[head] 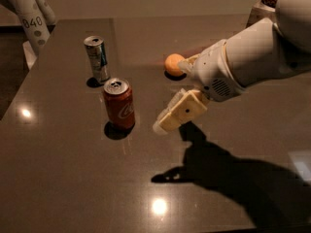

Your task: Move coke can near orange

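Red coke can [119, 104] upright, white script, silver top; pincer [169, 97] spread apart, empty, beside it.

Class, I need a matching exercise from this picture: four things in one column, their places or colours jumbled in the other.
Things:
A coke can
B orange
C silver-and-blue can
D gripper

Descriptions:
1 held in the air, right of the coke can
2 red, standing upright
3 round, just behind the gripper
4 upright, behind the coke can, slightly left

Pairs: A-2, B-3, C-4, D-1
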`<state>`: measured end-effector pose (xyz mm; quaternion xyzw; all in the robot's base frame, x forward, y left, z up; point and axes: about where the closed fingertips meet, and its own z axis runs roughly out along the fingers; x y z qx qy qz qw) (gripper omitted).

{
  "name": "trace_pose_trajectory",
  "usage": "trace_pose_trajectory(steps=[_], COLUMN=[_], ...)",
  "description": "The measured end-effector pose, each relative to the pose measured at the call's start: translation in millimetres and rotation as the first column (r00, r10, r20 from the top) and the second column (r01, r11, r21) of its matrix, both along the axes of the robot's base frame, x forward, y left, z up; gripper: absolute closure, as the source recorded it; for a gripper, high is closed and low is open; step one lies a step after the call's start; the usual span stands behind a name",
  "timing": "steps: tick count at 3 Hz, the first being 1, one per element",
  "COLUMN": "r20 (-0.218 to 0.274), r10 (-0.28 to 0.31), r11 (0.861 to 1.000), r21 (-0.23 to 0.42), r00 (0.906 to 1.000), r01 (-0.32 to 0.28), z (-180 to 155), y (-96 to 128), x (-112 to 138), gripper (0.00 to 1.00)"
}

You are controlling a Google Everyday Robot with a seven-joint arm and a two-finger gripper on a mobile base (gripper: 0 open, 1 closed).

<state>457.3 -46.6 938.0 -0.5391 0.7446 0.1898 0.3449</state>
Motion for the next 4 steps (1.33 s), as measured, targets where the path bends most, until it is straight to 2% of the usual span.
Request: trace_pose_trajectory(steps=[2,4], r20=[0.022,0.010], r10=[0.024,0.038], r11=[0.990,0.981], r21=[0.141,0.192], r00=[0.9995,0.9992], r01=[-0.027,-0.039], z=[-9.0,-28.8], y=[57.9,99.0], x=[6.4,18.3], gripper=[0.00,0.00])
